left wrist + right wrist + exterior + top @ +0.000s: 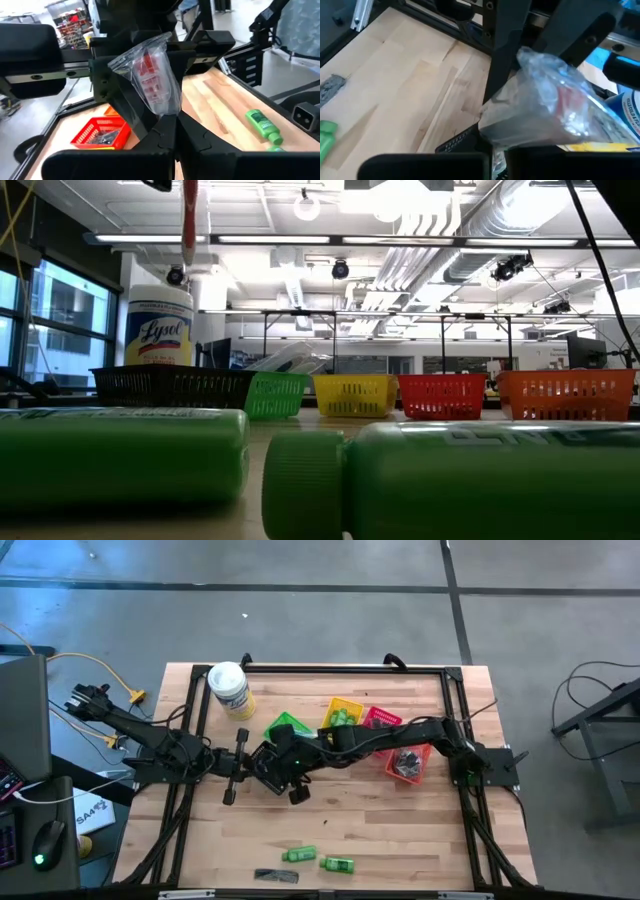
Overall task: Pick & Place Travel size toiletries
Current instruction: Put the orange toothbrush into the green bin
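Centrally, above the table, left gripper and right gripper both pinch one clear-wrapped toothbrush, red inside, just in front of the green basket. Two green bottles lie near the front edge.

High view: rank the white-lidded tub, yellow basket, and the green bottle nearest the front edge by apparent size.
1. Tub and yellow basket: look about alike; the basket is partly hidden by the right arm, so no ranking between them.
2. Green bottle: clearly the smallest.
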You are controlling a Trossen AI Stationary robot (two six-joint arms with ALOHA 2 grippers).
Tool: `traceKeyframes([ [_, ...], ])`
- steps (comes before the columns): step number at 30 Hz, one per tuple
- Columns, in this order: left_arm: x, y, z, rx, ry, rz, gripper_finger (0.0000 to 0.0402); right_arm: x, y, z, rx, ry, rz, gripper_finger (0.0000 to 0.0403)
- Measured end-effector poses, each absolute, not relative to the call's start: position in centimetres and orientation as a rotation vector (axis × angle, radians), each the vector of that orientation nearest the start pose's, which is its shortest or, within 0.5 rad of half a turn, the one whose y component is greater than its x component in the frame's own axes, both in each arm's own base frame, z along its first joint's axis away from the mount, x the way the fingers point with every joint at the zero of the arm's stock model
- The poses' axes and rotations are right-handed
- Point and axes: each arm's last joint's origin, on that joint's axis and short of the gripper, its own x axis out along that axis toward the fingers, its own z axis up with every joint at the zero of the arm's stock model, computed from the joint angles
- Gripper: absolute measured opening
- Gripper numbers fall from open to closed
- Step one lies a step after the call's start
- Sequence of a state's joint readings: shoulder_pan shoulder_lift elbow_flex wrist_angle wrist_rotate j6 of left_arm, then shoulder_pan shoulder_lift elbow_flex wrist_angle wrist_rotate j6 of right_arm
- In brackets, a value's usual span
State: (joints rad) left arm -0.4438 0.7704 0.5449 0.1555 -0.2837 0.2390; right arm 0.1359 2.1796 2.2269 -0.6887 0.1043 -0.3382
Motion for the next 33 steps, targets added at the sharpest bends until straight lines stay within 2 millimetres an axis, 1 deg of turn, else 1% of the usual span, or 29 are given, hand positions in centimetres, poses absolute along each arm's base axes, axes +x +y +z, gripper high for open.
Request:
traceKeyframes([
  [4, 16.0, -6.5, 28.4, 0.281, 0.070, -0.098, 0.0003, 48.6, 5.5, 33.3, -0.407, 0.645, 0.103, 0.0013],
  [8, 14.4, -5.7, 28.9, 0.249, 0.096, -0.076, 0.0032, 48.5, 3.6, 33.0, -0.378, 0.697, 0.060, 0.0013],
  [10, 13.2, -5.2, 29.7, 0.194, 0.099, -0.087, 0.0055, 48.3, 2.1, 32.7, -0.344, 0.754, 0.043, 0.0013],
  [12, 11.9, -4.5, 30.3, 0.114, 0.095, -0.076, 0.0079, 48.4, 0.5, 32.2, -0.307, 0.770, 0.038, 0.0013],
  [15, 10.3, -3.7, 30.6, 0.037, 0.078, -0.058, 0.0107, 48.4, -1.8, 31.8, -0.244, 0.797, 0.042, 0.0013],
  [17, 9.3, -3.2, 30.5, 0.024, 0.074, -0.058, 0.0119, 48.6, -3.4, 31.5, -0.208, 0.785, 0.055, 0.0013],
  [18, 8.8, -3.0, 30.5, 0.019, 0.069, -0.058, 0.0121, 48.8, -4.2, 31.0, -0.194, 0.792, 0.058, 0.0013],
  [21, 7.8, -2.5, 30.5, 0.011, 0.061, -0.054, 0.0120, 49.7, -6.7, 29.8, -0.186, 0.764, 0.023, 0.0013],
  [24, 7.6, -2.4, 30.3, 0.019, 0.078, -0.050, 0.0107, 50.7, -8.7, 28.7, -0.181, 0.704, 0.004, 0.0014],
  [26, 7.6, -2.4, 30.2, 0.027, 0.088, -0.053, 0.0098, 51.4, -9.5, 27.7, -0.182, 0.680, -0.006, 0.0018],
  [29, 7.6, -2.4, 30.0, 0.038, 0.104, -0.068, 0.0088, 52.4, -10.6, 25.5, -0.192, 0.677, -0.033, 0.0016],
  [33, 7.6, -2.5, 29.8, 0.046, 0.126, -0.073, 0.0082, 53.0, -11.7, 23.1, -0.172, 0.710, -0.032, 0.0012],
])
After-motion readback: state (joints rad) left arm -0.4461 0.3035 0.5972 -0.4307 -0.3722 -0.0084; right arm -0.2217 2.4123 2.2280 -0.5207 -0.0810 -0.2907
